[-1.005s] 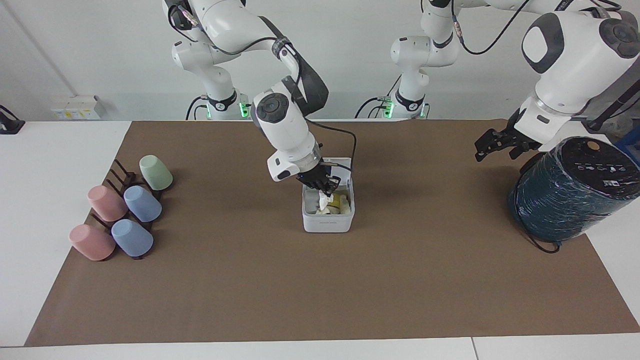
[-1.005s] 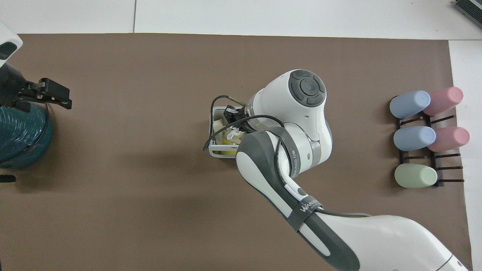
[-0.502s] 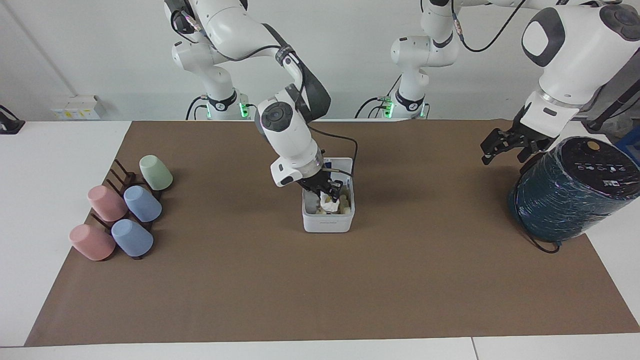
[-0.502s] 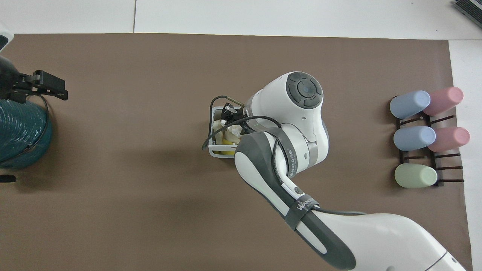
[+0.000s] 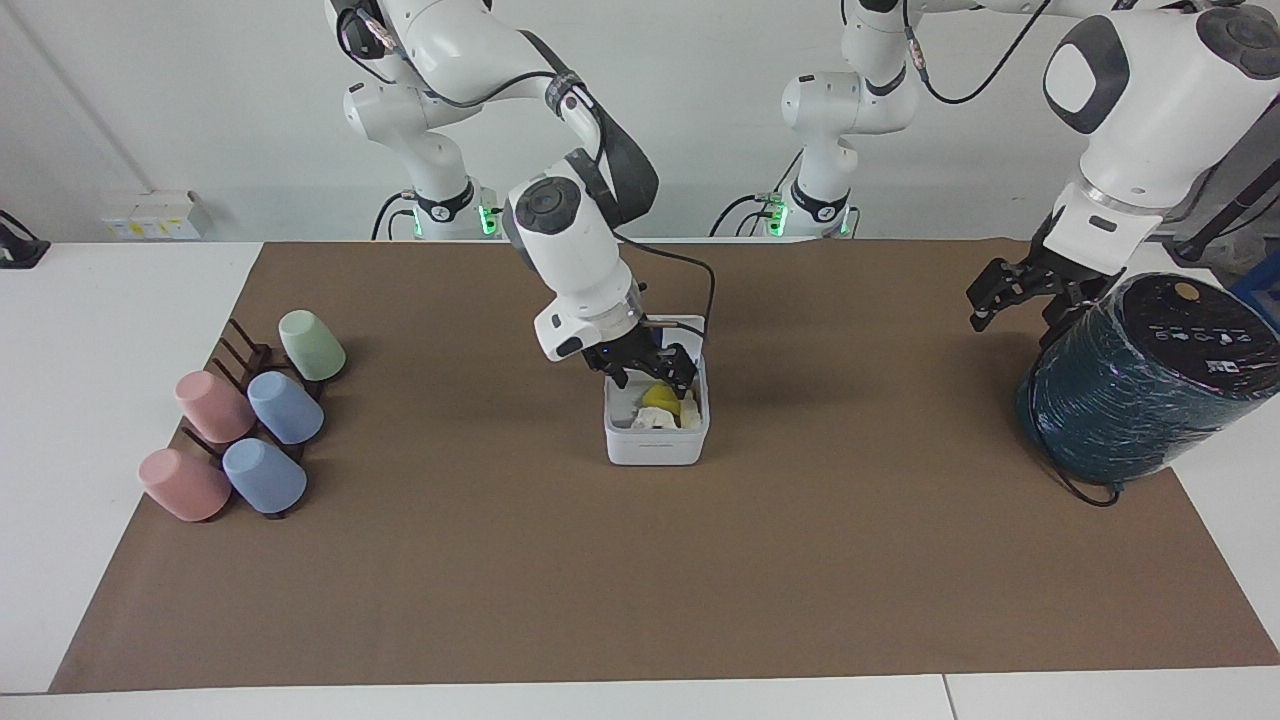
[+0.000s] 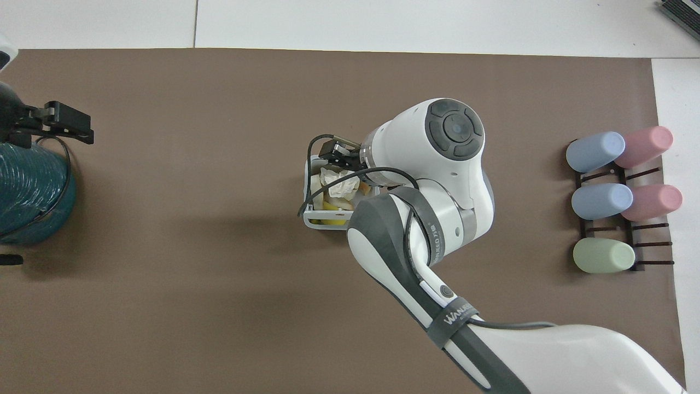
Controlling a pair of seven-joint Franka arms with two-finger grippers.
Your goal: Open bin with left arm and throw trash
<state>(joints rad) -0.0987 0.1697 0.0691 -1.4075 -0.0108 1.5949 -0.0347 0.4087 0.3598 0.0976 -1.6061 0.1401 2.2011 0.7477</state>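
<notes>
The small white bin (image 5: 655, 445) stands in the middle of the brown mat with its lid raised at the edge nearer the robots; it also shows in the overhead view (image 6: 309, 221). A crumpled white paper wad (image 6: 340, 183) and a yellow-tan scrap (image 5: 660, 397) lie inside it. My right gripper (image 5: 650, 372) hangs just over the bin's opening, open and empty. My left gripper (image 5: 1012, 298) is open and empty in the air beside the teal cylinder, at the left arm's end of the table, and waits.
A big dark-teal wrapped cylinder (image 5: 1140, 385) stands at the left arm's end of the mat. A dark rack with several pastel cups (image 5: 250, 425) lies at the right arm's end. A black cable (image 5: 700, 280) loops from the right wrist over the bin.
My right gripper has opened and let the white paper wad fall into the bin, then risen slightly. My left gripper has drifted a little closer to the teal cylinder.
</notes>
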